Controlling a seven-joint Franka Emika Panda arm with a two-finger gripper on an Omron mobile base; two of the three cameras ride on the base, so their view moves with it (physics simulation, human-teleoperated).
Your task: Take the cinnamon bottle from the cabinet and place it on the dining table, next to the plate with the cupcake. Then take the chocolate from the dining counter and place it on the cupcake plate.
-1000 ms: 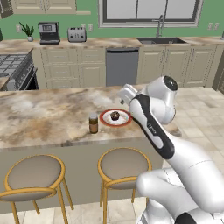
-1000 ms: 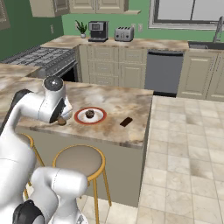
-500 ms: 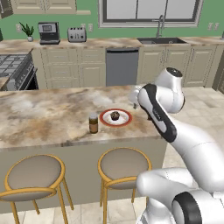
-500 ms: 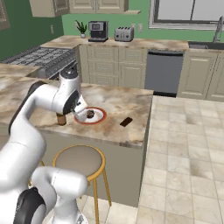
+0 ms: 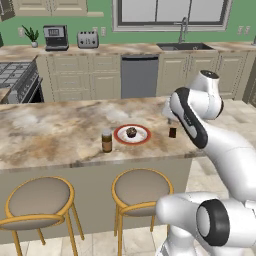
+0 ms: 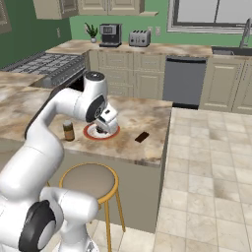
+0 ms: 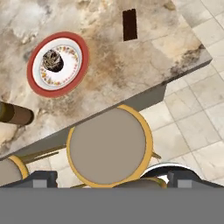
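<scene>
The cinnamon bottle [image 7: 15,113] (lying sideways here) is cut off at the edge.

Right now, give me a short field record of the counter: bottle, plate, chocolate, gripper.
cinnamon bottle: upright on the counter, just beside the plate
plate: red rim, cupcake on it
chocolate: flat on the counter, apart from the plate, near the counter's end
gripper: open, holding nothing, raised above the counter edge and a stool
</scene>
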